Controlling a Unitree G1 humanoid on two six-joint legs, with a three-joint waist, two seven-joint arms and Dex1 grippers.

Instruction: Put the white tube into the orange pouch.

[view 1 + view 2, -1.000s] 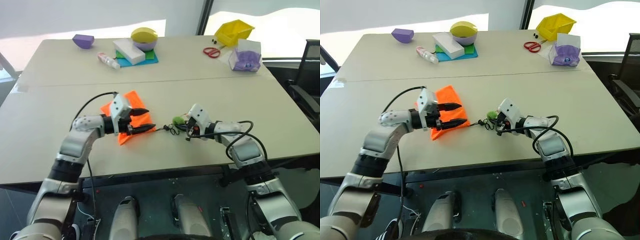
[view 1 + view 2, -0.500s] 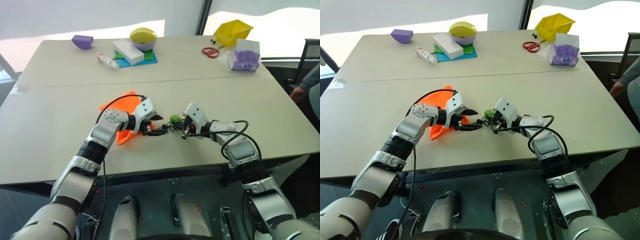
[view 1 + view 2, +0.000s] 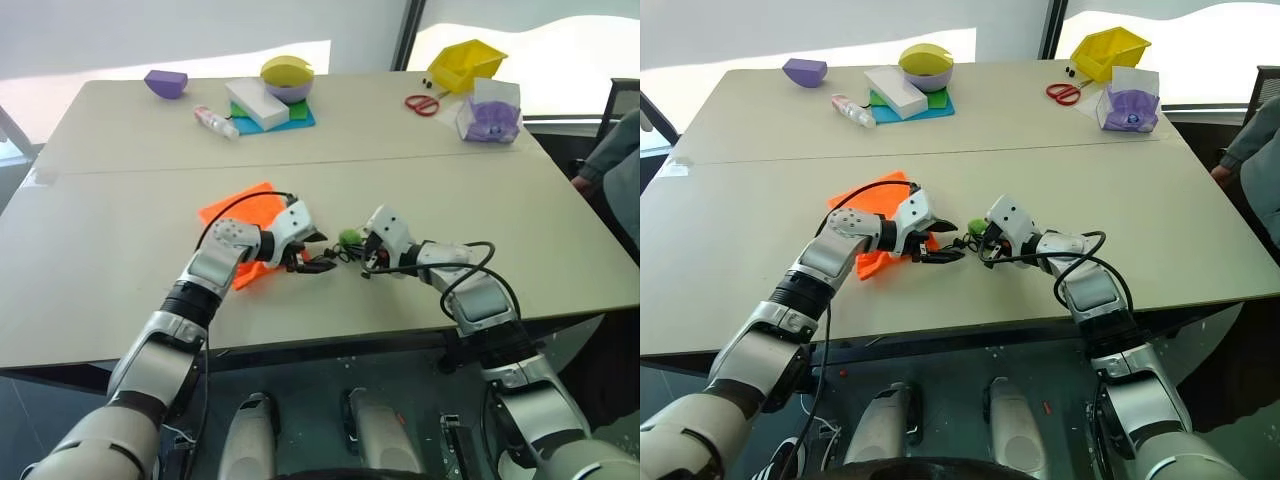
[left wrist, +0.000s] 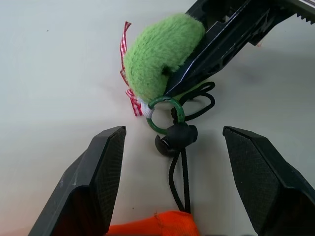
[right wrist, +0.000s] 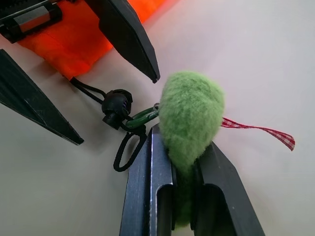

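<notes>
table (image 3: pixel 120 290) | left tool (image 4: pixel 170 162) wide, astride cord toggle (image 4: pixel 180 133) | right tool (image 5: pixel 183 147) pinching green plush (image 5: pixel 189 115) | wrist views reveal gingham ribbon (image 5: pixel 258 130)

From the head I look forward and down over my two arms across the table (image 3: pixel 90 260), its far edge included; both eye views give nearly the same scene, one set slightly to the side of the other. My left wrist camera sits very close to the tabletop, looking along its fingers toward the right gripper (image 4: pixel 197 64). My right wrist camera looks back at the left gripper (image 5: pixel 115 110). Both wrist views share the green ring (image 4: pixel 165 114) and black cord (image 4: pixel 179 172).
</notes>
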